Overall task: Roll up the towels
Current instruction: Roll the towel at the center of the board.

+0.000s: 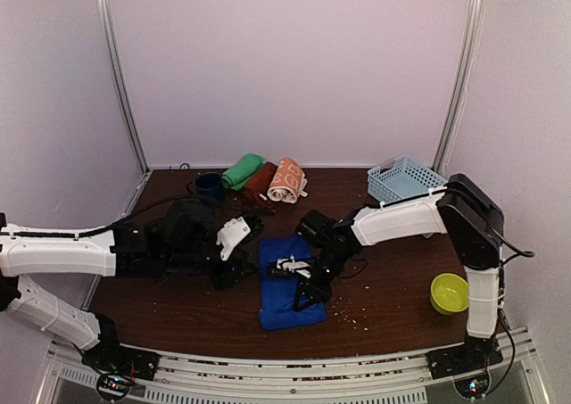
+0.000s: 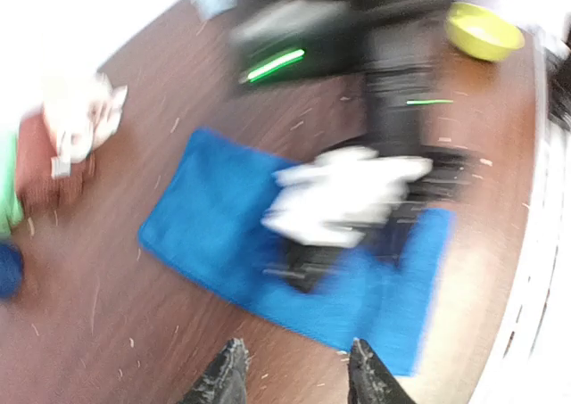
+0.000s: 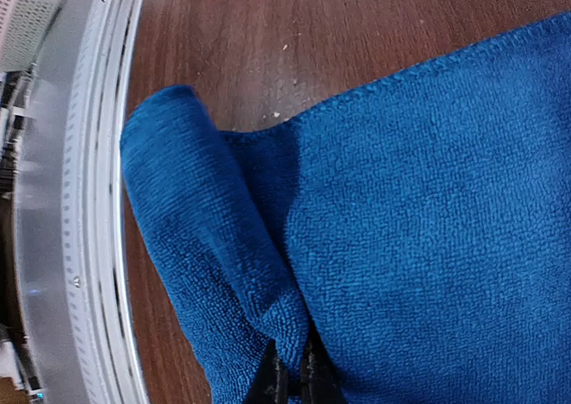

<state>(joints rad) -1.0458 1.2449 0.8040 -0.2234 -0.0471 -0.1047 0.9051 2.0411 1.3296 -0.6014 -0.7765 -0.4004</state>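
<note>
Right gripper (image 3: 290, 379) pinches an edge fold of the blue towel (image 3: 428, 199), which lies mid-tabletop (image 1: 178, 310). Your left gripper (image 2: 294, 377) is spread, empty, just beside it. Green towel (image 1: 242, 170), maroon towel (image 1: 260, 183) and orange towel (image 1: 287, 179) sit rolled at the back.

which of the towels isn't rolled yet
The royal blue towel, spread out mid-table with the right gripper pinching a fold of it; the green towel, maroon towel and bunny-print orange towel lie rolled at the back.
</note>
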